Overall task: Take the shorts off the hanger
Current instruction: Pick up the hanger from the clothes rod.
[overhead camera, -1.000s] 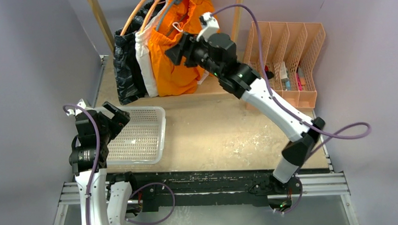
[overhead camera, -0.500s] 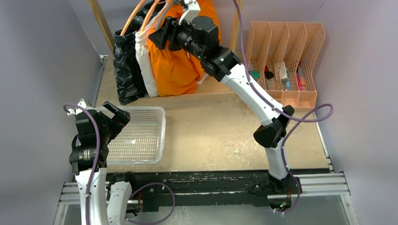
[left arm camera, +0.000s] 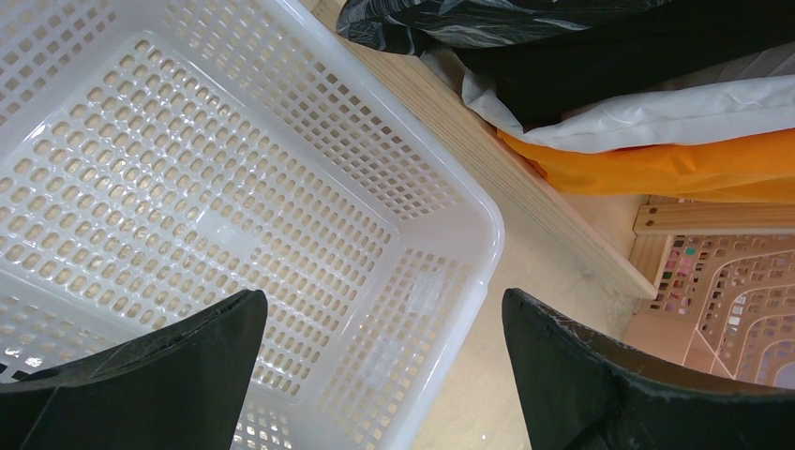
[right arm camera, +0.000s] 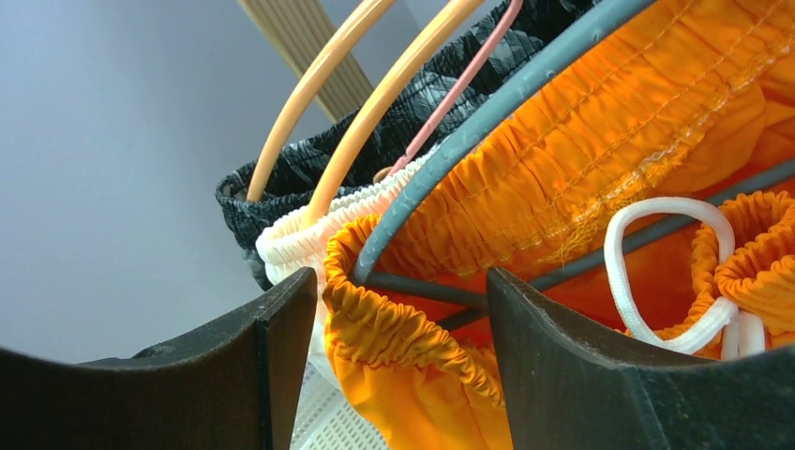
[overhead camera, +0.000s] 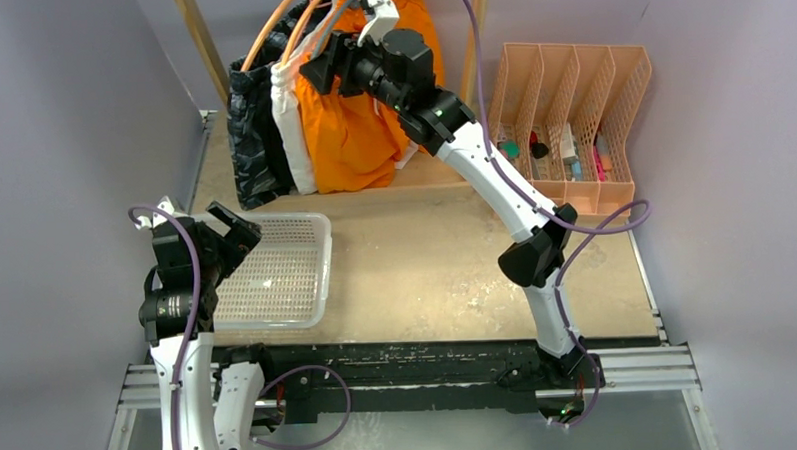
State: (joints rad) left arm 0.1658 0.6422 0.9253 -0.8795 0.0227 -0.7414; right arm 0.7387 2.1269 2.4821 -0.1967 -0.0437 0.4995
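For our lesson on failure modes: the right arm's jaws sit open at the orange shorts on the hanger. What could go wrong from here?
1. The right jaws straddle the orange shorts and the grey hanger; closing may clamp both.
2. The white drawstring loop could snag.
3. The neighbouring white shorts might drag along.

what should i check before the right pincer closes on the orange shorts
1. Right pincer open: ok.
2. Elastic waistband of the bright orange fabric shorts sits between its fingers: ok.
3. Grey wire hanger out of the pinch: not ok, its lower bar crosses the gap behind the waistband.
4. White drawstring loop outside the gap: ok, it lies beyond the right-hand finger.
5. Plain white shorts clear of the left-hand finger: cannot tell, they are very close.
6. White plastic mesh basket free to receive, left pincer open above it: ok.
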